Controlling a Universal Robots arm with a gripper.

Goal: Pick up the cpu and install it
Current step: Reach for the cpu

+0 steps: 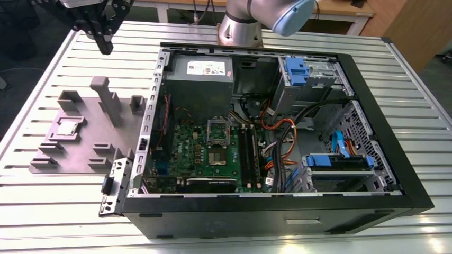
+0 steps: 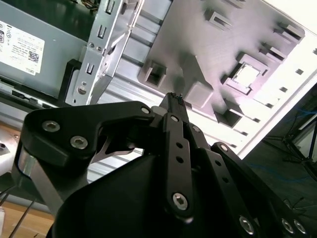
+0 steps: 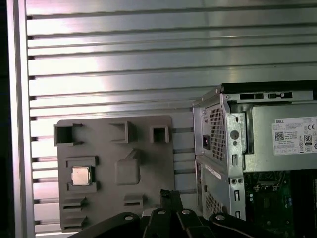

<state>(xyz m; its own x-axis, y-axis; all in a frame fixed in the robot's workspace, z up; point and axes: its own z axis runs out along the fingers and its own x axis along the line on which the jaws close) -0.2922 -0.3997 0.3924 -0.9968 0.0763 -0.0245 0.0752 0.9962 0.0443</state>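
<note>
Nearest to you in the exterior view, the open black computer case (image 1: 282, 217) lies on its side along the near edge of the slatted metal tabletop (image 1: 56, 211). It covers most of the tabletop toward the exterior view's right. Inside the case you see the green motherboard (image 1: 205, 159) with the silver socket frame (image 1: 217, 128) near its middle. Farther back in the case is the grey power supply box (image 1: 200, 79) with a white label.

Beside the case, by the tabletop's edge at the exterior view's left, a grey fixture plate (image 1: 84, 151) lies flat. The cpu (image 1: 69, 128) rests in a square pocket of this plate, on the side away from the case, with its metal top upward. You find the cpu (image 2: 246, 74) in that pocket in the second wrist view, and the cpu (image 3: 80, 175) there in the first wrist view too. Nothing touches it, and it is not yet picked up.

Farther back, the pincer (image 1: 107, 50) hangs in the air toward the tabletop's far corner at the exterior view's left, well apart from the cpu. Its two fingers are pressed together with nothing between them. In both wrist views the pincer (image 2: 174, 96) (image 3: 171, 194) shows this narrow, empty state.

At the far edge of the tabletop, behind the case, stands the arm's base (image 1: 240, 32).
</note>
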